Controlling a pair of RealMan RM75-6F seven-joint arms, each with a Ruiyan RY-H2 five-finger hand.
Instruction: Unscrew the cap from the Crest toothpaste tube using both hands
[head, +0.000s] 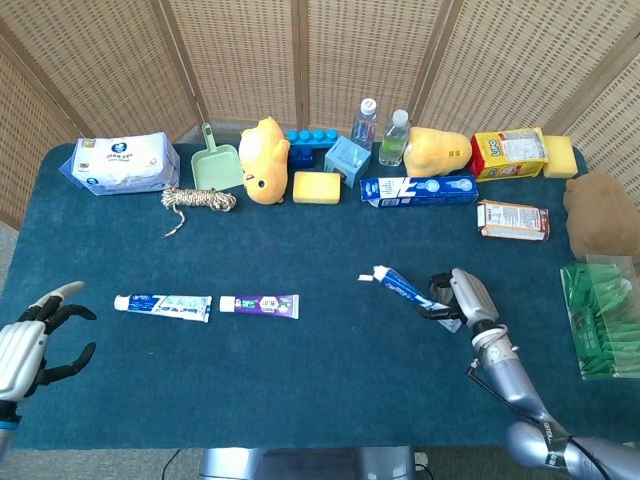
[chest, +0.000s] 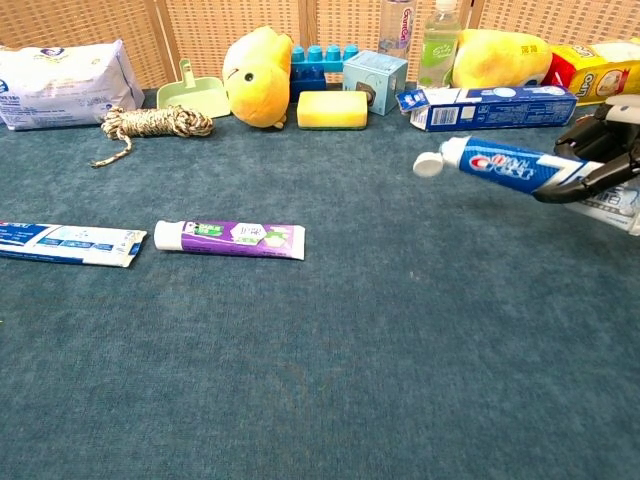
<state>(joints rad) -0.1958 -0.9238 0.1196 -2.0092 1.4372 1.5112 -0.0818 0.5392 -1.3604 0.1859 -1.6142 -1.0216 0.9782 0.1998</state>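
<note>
The right hand (head: 468, 298) grips the Crest toothpaste tube (chest: 510, 166) by its rear end, lifted above the table (head: 330, 360) at the right, white cap (chest: 427, 165) pointing left and flipped open. The left hand (head: 30, 342) hangs empty at the near left edge, fingers spread apart.

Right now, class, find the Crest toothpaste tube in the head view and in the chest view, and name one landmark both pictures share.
Head view: the Crest toothpaste tube is right of centre, held above the table by the right hand, cap pointing left.
Chest view: the tube is at the upper right, white cap leftmost, the hand at the right edge.
Shared landmark: the purple toothpaste tube lying on the cloth, to the left.
</note>
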